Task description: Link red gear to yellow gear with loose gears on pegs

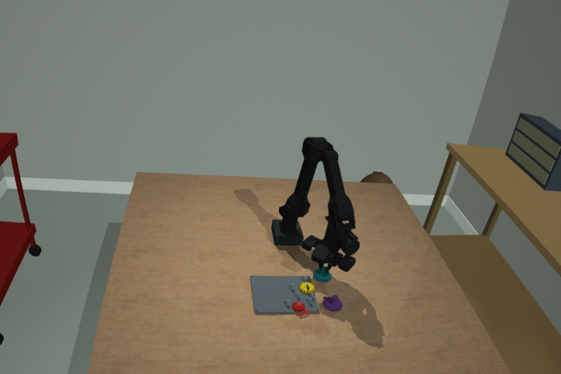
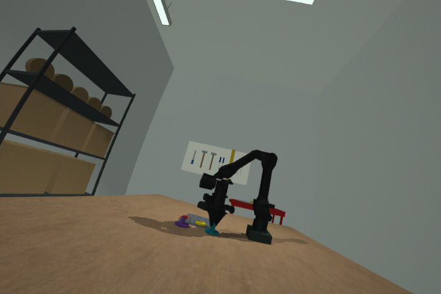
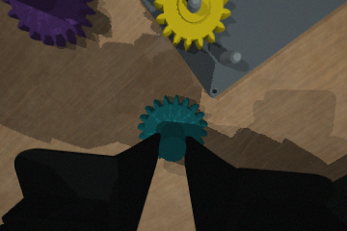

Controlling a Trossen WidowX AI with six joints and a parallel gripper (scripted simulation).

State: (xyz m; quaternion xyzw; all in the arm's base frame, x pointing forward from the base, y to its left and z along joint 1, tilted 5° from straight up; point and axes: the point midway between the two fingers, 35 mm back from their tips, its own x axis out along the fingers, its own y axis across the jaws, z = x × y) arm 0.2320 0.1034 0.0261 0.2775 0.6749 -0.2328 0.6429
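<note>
My gripper (image 1: 322,267) (image 2: 213,225) (image 3: 173,140) is shut on the knob of the teal gear (image 1: 322,276) (image 2: 212,231) (image 3: 173,113), which is at the table surface just off the board's corner. The purple gear (image 1: 332,304) (image 2: 182,224) (image 3: 51,24) stands on the table beside the board's right edge in the top view. The grey board (image 1: 272,295) (image 3: 287,24) carries the yellow gear (image 1: 306,288) (image 2: 200,223) (image 3: 193,36) and the red gear (image 1: 298,306). Several empty pegs stand around them, one (image 3: 235,57) near the corner. The red arrow (image 1: 304,313) lies beside the red gear.
The arm's base (image 1: 287,234) (image 2: 259,234) stands on the wooden table (image 1: 179,264) (image 2: 124,256) behind the board in the top view. A red cart (image 1: 3,246) and a workbench (image 1: 510,189) stand away from the table.
</note>
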